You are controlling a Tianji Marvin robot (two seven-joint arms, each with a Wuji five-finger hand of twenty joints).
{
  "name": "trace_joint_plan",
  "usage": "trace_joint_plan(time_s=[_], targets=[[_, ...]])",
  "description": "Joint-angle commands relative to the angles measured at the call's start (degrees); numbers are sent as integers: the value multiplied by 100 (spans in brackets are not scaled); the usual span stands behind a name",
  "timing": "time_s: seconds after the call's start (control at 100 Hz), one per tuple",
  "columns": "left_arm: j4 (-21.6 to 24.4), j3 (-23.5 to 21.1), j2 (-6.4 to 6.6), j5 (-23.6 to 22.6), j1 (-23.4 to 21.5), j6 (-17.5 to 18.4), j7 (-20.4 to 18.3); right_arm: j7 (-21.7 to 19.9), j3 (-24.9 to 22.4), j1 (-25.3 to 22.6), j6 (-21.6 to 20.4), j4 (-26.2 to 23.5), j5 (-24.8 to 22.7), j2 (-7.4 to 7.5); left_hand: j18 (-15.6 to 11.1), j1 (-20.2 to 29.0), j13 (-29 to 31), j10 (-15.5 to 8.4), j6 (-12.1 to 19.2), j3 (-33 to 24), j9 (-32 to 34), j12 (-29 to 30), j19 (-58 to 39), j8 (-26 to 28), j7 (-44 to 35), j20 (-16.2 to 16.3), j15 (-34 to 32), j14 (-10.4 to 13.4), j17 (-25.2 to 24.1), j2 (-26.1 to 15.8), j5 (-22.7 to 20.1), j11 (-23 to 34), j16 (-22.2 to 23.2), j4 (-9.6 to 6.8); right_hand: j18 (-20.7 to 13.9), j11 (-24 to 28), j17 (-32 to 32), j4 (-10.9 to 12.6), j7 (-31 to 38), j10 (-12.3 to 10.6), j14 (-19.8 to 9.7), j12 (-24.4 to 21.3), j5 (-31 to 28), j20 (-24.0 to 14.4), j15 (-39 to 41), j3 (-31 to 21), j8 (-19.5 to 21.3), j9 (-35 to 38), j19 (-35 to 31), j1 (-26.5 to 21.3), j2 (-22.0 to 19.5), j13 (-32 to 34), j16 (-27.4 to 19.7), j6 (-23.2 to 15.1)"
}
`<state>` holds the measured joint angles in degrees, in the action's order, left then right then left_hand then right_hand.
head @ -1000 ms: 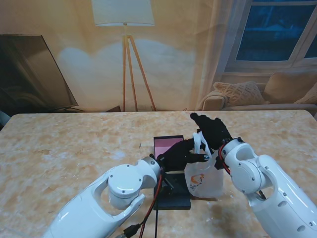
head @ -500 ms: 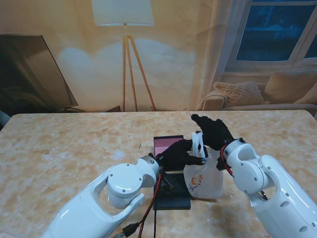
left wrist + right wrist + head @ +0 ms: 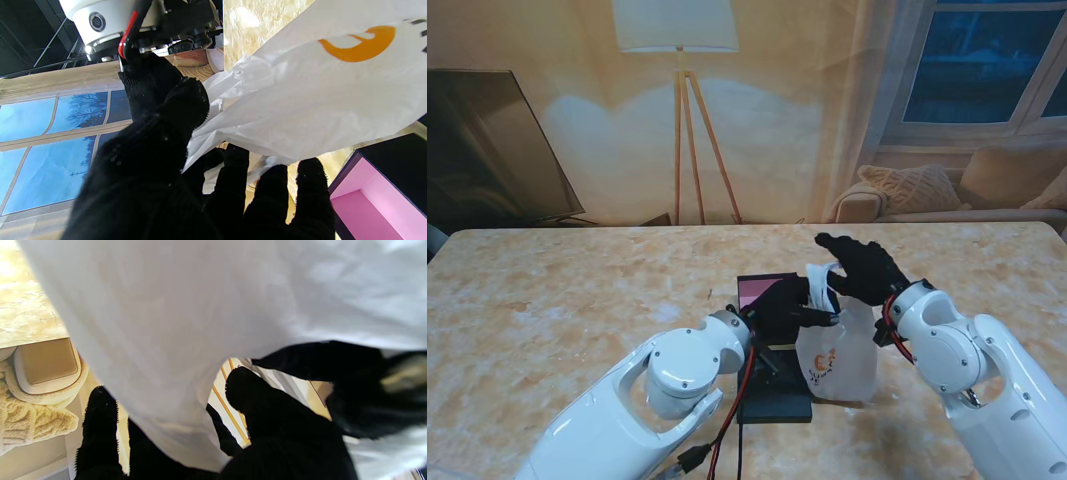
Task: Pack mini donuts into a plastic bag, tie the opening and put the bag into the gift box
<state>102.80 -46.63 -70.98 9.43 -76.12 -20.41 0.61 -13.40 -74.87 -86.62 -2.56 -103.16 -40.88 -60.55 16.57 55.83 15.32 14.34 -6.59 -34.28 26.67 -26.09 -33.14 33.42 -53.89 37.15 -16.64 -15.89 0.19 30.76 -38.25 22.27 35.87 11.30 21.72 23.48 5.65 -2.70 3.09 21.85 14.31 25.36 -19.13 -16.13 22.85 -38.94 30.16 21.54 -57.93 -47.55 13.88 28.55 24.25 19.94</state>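
Note:
A white plastic bag [image 3: 837,355] with an orange logo stands on the table just right of the gift box [image 3: 765,291], which is black with a pink inside. My left hand [image 3: 789,304] is closing on the bag's gathered top from the left; in the left wrist view the bag [image 3: 317,93] runs between thumb and fingers [image 3: 273,196], with the pink box [image 3: 367,206] beside it. My right hand [image 3: 863,268] is part open beside the top on the far right side; in the right wrist view the bag [image 3: 200,306] passes between its fingers [image 3: 100,430] and thumb. No donuts show.
A flat black box part [image 3: 775,396] lies on the table nearer to me than the pink box, under my left wrist. A red and black cable [image 3: 732,420] hangs off my left arm. The marble table [image 3: 577,300] stretches wide to the left.
My left hand has come down slightly, and the bag looks much the same. My right arm has shifted a little to the right.

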Motion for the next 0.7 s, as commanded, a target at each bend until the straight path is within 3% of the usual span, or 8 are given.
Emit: trace_joint_plan(time_s=[0.0, 0.16, 0.28, 0.42, 0.56, 0.69], targets=[[25, 1, -47, -61, 18, -19, -29, -107, -57, -116, -53, -94, 103, 9, -32, 130, 169, -3, -37, -6, 155, -145, -403, -85, -174, 120, -254, -56, -23, 31, -188, 168, 228, 29, 71, -115, -32, 23, 23, -31, -16, -35, -13, 27, -95, 116, 43, 41, -64, 143, 54, -6, -135, -103], [7, -2, -43, -138, 40, -39, -24, -126, -275, -257, -275, -170, 243, 14, -61, 145, 161, 17, -154, -19, 137, -225, -789, -148, -194, 138, -391, -84, -16, 43, -246, 222, 352, 31, 70, -193, -31, 12, 35, -46, -37, -59, -30, 27, -163, 211, 46, 47, -63, 249, 151, -11, -148, -188], [5, 5, -34, -214, 45, -29, -25, -436, -439, -380, -187, -306, 823, 37, -78, 146, 108, 72, -191, -38, 26, -201, -909, -174, -187, 157, -393, -91, -6, 72, -290, 156, 355, 33, 69, -324, -62, -19, 21, -48, -54, -102, 14, 80, -305, 340, 43, 5, 56, 454, 242, -84, -187, -260], [-5, -13, -1, -276, 58, 10, -92, -399, -668, -537, -371, -356, 837, 36, -114, 102, -78, 155, -136, -115, -238, 55, -880, -227, -185, 18, -155, -69, -87, 133, -351, -194, 137, 66, 29, -338, -41, -54, 74, -99, -97, -87, -21, 99, -368, 499, 82, 15, 111, 605, 288, -79, -192, -502], [-8, -47, 29, -289, 62, 44, -161, -144, -917, -800, -621, -474, 750, 1, -115, 87, -147, 206, -97, -153, -376, 290, -748, -238, -184, -131, 29, -98, -122, 152, -372, -422, -87, 82, -57, -195, 122, -66, 834, -249, -204, 176, -110, -6, -95, 696, 687, 76, 133, 601, 261, 51, 80, -1060], [3, -72, 57, -294, 60, 75, -227, 252, -1117, -1045, -884, -569, 460, -48, -115, 77, -109, 174, -80, -153, -372, 321, -733, -224, -185, -159, 33, -73, -121, 139, -357, -418, -126, 79, -97, 281, 295, -80, 1352, -417, -359, 729, -119, -280, 785, 805, 1052, 214, -30, 671, 221, 78, 726, -1583]])
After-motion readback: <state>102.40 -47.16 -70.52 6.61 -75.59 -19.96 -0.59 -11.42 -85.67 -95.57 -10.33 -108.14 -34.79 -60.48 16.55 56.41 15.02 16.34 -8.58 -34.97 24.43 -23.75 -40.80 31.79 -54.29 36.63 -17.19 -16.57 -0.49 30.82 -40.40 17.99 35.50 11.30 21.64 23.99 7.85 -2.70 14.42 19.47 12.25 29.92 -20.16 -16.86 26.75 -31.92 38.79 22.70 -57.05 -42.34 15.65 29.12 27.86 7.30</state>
